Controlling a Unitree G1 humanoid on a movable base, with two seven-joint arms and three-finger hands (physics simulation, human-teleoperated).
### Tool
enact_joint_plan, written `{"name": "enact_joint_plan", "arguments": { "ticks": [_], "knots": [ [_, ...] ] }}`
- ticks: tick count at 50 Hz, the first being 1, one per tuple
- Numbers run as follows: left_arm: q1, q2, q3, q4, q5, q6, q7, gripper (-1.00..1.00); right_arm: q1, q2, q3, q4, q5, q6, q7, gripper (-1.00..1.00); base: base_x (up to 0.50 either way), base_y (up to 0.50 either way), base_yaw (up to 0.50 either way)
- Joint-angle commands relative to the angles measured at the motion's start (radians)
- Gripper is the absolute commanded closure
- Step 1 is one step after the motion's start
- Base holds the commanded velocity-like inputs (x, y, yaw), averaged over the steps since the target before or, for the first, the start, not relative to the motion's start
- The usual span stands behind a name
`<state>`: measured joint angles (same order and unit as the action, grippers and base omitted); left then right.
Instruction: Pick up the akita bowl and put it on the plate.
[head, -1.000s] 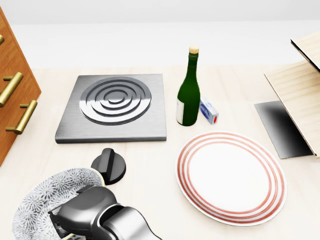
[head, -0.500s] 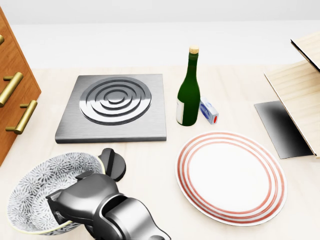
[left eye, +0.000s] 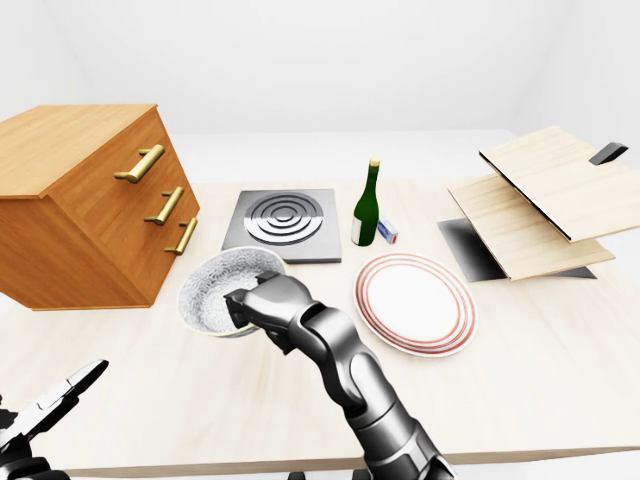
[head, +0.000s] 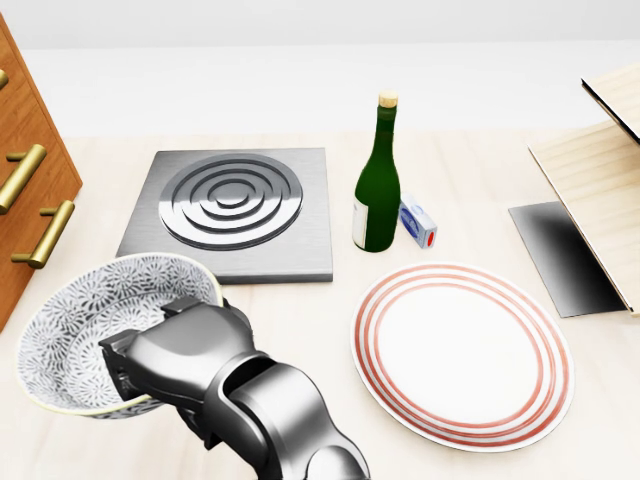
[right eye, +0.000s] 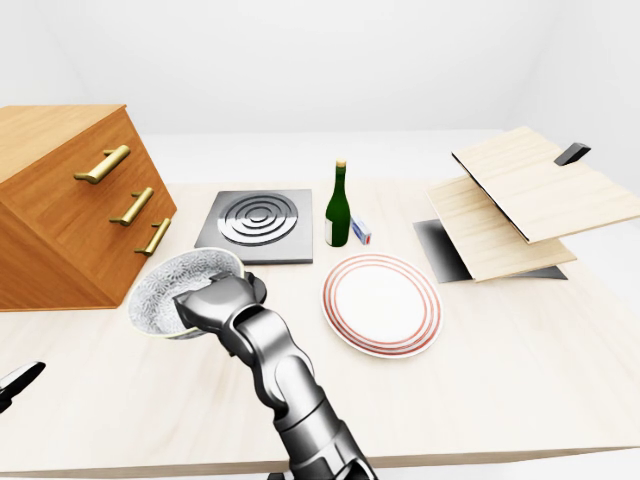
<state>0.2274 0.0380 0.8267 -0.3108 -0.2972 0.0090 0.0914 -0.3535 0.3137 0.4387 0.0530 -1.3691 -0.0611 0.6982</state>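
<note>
Nearer the hob (head: 230, 210), bowl (head: 70, 330) (higher)

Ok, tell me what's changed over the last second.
The right hand, gripping the akita bowl by its rim, has carried it up the head view from the bottom-left corner, and the bowl now tilts more. In that view it now covers the black knob that showed beside it earlier. Nothing was let go. The plate, green bottle, burner plate and small box stayed put; the camera did not move.
</note>
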Motion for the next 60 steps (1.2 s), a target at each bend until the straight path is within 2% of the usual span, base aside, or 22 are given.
{"name": "enact_joint_plan", "arguments": {
  "ticks": [1, 15, 42, 60],
  "knots": [
    [0.001, -0.002, 0.002, 0.000, 0.000, -0.002, -0.001, -1.00, -0.025, -0.027, -0.048, -0.033, -0.008, -0.022, 0.000, 1.00, 0.00, 0.00, 0.00],
    [0.000, -0.002, 0.004, -0.013, 0.000, 0.012, 0.004, -1.00, -0.072, -0.060, -0.097, -0.025, 0.036, -0.003, 0.000, 1.00, 0.00, 0.00, 0.00],
    [-0.002, 0.001, -0.004, 0.011, 0.002, -0.008, 0.012, -1.00, -0.093, -0.129, -0.151, -0.054, 0.086, 0.004, 0.000, 1.00, 0.00, 0.00, 0.00],
    [-0.001, 0.001, -0.001, 0.002, -0.003, 0.000, 0.015, -1.00, -0.101, -0.157, -0.173, -0.071, 0.102, 0.009, 0.000, 1.00, 0.00, 0.00, 0.00]
  ]
}}
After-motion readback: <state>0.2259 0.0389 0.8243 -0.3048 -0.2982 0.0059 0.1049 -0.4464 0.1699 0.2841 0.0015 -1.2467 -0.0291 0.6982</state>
